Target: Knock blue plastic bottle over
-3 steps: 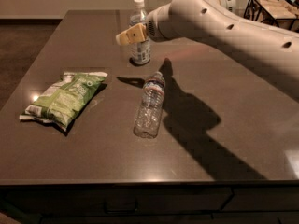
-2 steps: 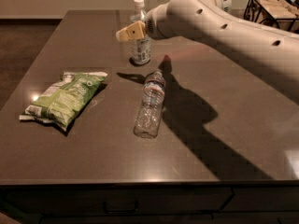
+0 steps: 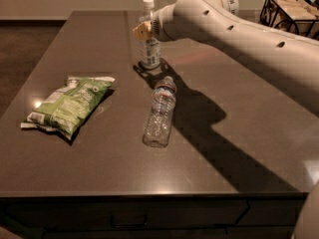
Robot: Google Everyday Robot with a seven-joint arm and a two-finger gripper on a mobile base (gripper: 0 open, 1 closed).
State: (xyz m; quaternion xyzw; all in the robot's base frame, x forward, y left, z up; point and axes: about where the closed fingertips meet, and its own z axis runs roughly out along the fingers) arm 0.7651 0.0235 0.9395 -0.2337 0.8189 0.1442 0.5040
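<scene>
The blue plastic bottle (image 3: 149,44) stands upright at the far middle of the dark table, with a white cap and a pale blue-and-white label. My gripper (image 3: 143,32) is at the end of the white arm that reaches in from the right. It sits right in front of the bottle's upper half and overlaps it in the camera view. Its tan fingertip points left. I cannot tell whether it touches the bottle.
A clear ribbed water bottle (image 3: 160,112) lies on its side near the table's middle. A green chip bag (image 3: 68,105) lies at the left. A wire basket (image 3: 290,11) stands beyond the table at the far right. The table's front edge (image 3: 149,195) is close to the camera.
The gripper has shifted slightly toward the bottle. The bottle still stands upright in the same place.
</scene>
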